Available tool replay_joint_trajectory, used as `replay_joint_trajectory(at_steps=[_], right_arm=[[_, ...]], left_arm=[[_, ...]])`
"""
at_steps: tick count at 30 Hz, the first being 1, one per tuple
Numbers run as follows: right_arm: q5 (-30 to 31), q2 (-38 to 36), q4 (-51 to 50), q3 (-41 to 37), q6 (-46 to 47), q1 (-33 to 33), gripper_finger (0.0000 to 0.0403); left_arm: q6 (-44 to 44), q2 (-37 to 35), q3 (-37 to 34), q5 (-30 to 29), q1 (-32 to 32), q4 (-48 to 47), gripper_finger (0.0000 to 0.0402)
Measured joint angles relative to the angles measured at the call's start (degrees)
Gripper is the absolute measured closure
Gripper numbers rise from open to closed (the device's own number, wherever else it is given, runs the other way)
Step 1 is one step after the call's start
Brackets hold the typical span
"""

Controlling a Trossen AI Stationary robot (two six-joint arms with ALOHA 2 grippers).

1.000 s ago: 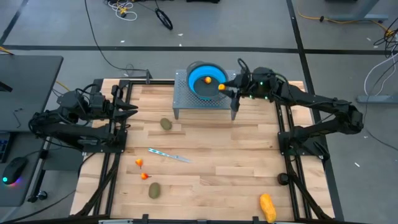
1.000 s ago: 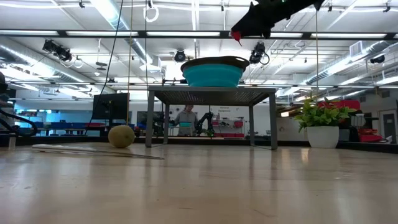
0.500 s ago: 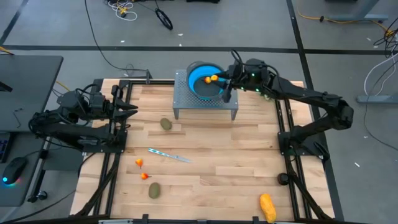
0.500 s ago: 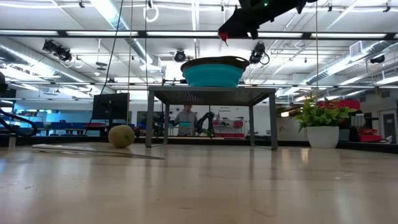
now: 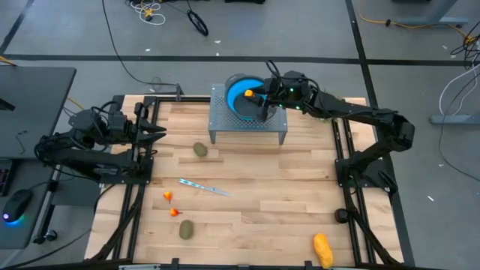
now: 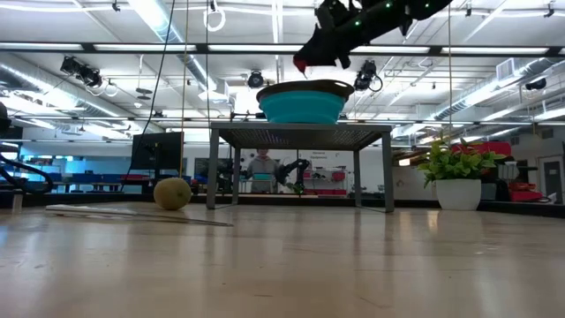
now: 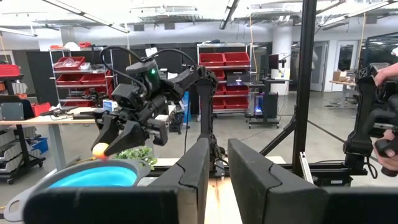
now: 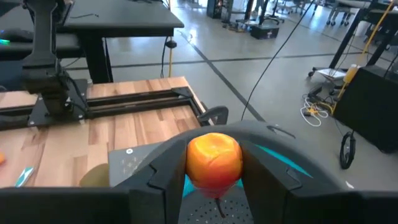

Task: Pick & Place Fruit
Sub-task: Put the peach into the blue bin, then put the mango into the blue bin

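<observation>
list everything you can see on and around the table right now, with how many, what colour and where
Bowl: one, blue, on the grey stand.
Stand: one, grey perforated metal, far middle of the table.
Small orange fruit: one, held over the bowl.
Kiwi-like fruit: two, brown-green, one near the stand, one at the near left.
Tiny red-orange fruit: two, left near side.
Long fruit: one, yellow-orange, near right corner.
Knife-like stick: one, silvery-blue, table middle.
Right gripper: shut on the small orange fruit.
Left gripper: waiting at the table's left edge.
</observation>
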Motion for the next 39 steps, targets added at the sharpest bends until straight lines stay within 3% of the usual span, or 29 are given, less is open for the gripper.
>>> replay_joint_trajectory(at_steps=[23,34,39], right_arm=[[-0.21,2.31,-1.14,0.0,-0.02,-0.66,0.0255],[-1.57,2.31,-2.79,0.0,0.42,-0.66,0.0165],[-1.55,2.18,-3.75,0.0,0.42,-0.66,0.0146]], left_arm=[[0.01,0.0,0.01,0.0,0.0,0.0,0.0334],[0.0,0.0,0.01,0.0,0.0,-0.01,0.0334],[0.01,0.0,0.0,0.0,-0.02,0.0,0.0334]])
